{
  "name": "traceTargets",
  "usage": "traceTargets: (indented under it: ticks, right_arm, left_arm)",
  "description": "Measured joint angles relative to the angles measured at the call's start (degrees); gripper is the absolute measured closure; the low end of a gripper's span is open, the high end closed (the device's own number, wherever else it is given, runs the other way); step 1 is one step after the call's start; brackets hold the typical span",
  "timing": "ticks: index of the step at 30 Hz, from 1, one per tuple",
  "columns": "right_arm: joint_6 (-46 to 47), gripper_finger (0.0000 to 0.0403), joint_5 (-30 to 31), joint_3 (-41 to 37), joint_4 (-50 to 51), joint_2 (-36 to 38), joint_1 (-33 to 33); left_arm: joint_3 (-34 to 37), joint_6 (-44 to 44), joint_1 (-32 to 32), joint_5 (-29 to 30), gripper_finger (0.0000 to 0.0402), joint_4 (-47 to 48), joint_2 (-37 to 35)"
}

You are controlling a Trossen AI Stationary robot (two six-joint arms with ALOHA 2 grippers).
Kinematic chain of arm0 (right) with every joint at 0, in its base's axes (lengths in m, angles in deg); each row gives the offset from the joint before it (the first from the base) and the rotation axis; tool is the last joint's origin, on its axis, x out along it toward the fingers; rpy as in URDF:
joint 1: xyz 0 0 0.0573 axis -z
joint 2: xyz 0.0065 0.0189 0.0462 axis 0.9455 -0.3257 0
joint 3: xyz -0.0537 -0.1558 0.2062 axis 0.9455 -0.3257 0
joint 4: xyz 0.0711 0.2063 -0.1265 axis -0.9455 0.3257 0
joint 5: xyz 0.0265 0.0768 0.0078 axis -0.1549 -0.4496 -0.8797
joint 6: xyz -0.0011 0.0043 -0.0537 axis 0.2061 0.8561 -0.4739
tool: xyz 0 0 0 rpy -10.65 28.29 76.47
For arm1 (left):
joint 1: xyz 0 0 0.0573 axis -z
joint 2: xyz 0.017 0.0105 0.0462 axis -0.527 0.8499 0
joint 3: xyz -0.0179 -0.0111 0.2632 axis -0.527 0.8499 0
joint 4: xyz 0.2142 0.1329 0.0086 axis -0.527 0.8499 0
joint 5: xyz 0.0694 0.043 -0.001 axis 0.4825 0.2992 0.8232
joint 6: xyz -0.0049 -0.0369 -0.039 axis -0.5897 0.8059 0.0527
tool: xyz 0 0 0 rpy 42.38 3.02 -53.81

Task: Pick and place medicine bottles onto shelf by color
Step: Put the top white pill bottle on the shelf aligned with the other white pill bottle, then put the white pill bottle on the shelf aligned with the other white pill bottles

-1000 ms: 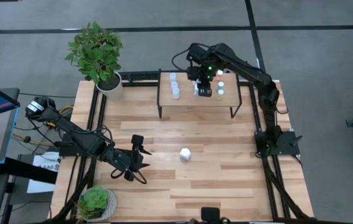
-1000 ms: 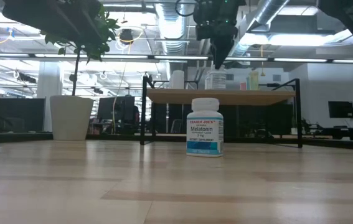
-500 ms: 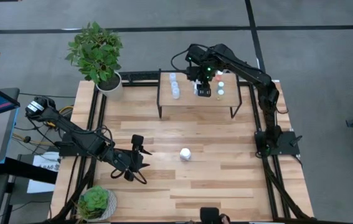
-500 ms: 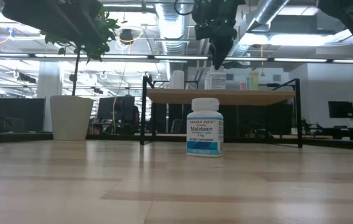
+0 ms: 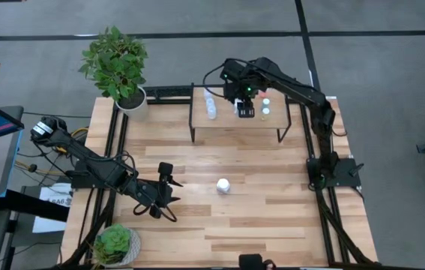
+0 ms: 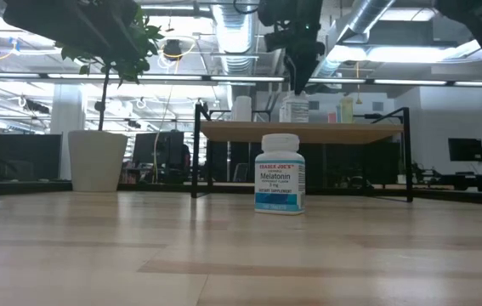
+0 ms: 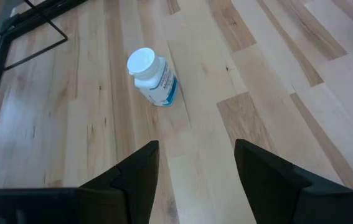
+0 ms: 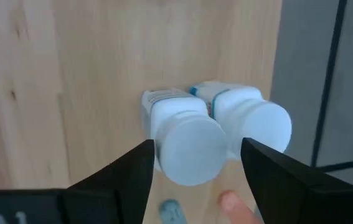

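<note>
Striped tabletop, overhead: my right gripper [image 5: 246, 112], fingers spread and empty, hangs over the shelf [image 5: 236, 124], where small bottles [image 5: 211, 109] sit grouped by colour. Low: one white bottle [image 6: 280, 174] waits unsorted mid-table. Left wrist: my left gripper [image 7: 195, 163], open and empty, faces it. Right wrist: two white bottles [image 8: 216, 130] paired below, apparently just set down.

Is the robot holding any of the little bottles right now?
No. Both grippers are open and empty: the right gripper over the shelf, the left gripper above the table.
</note>
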Motion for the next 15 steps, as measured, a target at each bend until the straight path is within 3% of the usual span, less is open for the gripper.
traceTargets:
  ticks: [8,15]
  right_arm:
    - [-0.76,0.014,1.86,0.21,0.46,0.0,-3.69]
    - [-0.55,0.0141,3.9,7.22,1.3,0.07,-6.13]
  left_arm:
    - [0.0,0.0,0.0,-0.02,0.0203,0.0,0.0]
    - [0.0,0.0,0.0,-0.02,0.0203,0.01,0.0]
